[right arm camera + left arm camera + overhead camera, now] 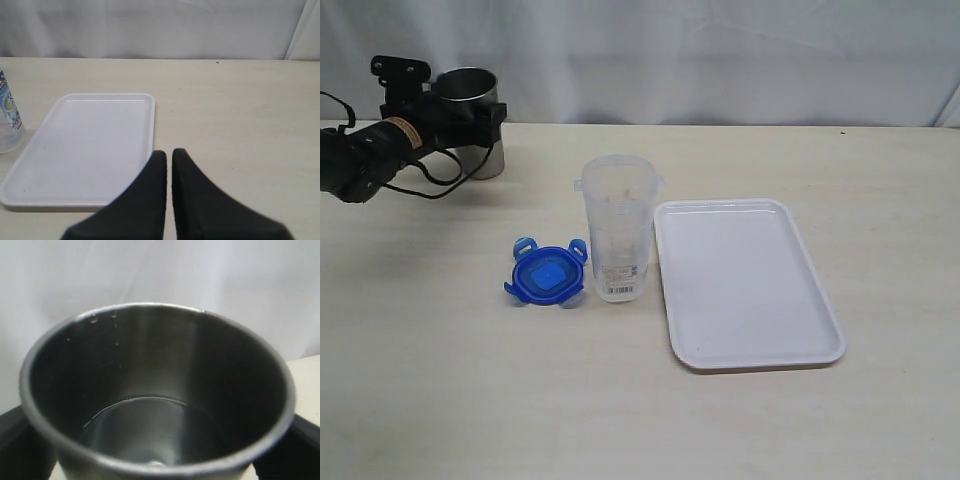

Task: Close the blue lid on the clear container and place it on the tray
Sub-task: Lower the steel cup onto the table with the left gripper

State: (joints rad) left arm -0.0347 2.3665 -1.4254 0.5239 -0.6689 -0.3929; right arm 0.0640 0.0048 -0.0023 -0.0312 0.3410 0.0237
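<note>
The clear container (pixel 617 240) stands upright and uncovered in the middle of the table, just left of the white tray (pixel 745 285). The blue lid (pixel 548 273) lies flat on the table to the container's left, flaps spread. My left gripper (pixel 470 110) is at the back left, far from both, its jaws open on either side of a grey steel cup (pixel 482 150) with a thin gap at each side. The right wrist view shows my right gripper (pixel 169 152) shut and empty, above the table by the tray's (pixel 85 150) corner, with the container's edge (pixel 7 120) beyond the tray.
The steel cup (pixel 155 390) fills the left wrist view; it holds nothing solid and has droplets on its inner wall. A white curtain backs the table. The tray holds nothing.
</note>
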